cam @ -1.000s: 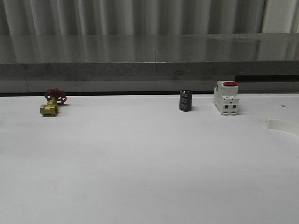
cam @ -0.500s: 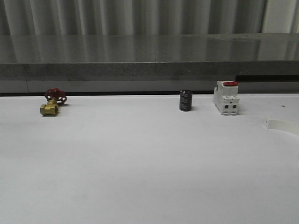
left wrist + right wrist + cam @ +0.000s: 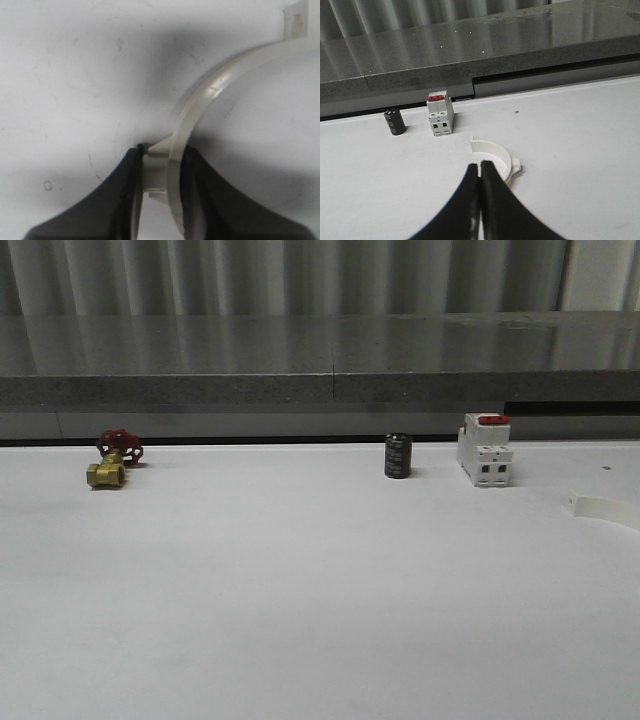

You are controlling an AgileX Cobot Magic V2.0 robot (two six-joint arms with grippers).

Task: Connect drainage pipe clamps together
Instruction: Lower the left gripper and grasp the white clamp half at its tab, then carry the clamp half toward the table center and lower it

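Left gripper (image 3: 160,192) clamped on one drainage pipe clamp (image 3: 200,107), fingers pinching its tab; arc curves toward 2 o'clock over white table (image 3: 65,75). Right gripper (image 3: 480,192) fingers pressed together, holding nothing. Second clamp half (image 3: 494,155) lies on table just beyond its tips, switch block (image 3: 440,119) and black cylinder (image 3: 395,122) behind. Front view: white piece at 3 o'clock edge, probably that half.

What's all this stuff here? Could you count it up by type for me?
White half-ring clamps: 2
Brass valve: 1
Black cylinder: 1
White switch block: 1
Total: 5
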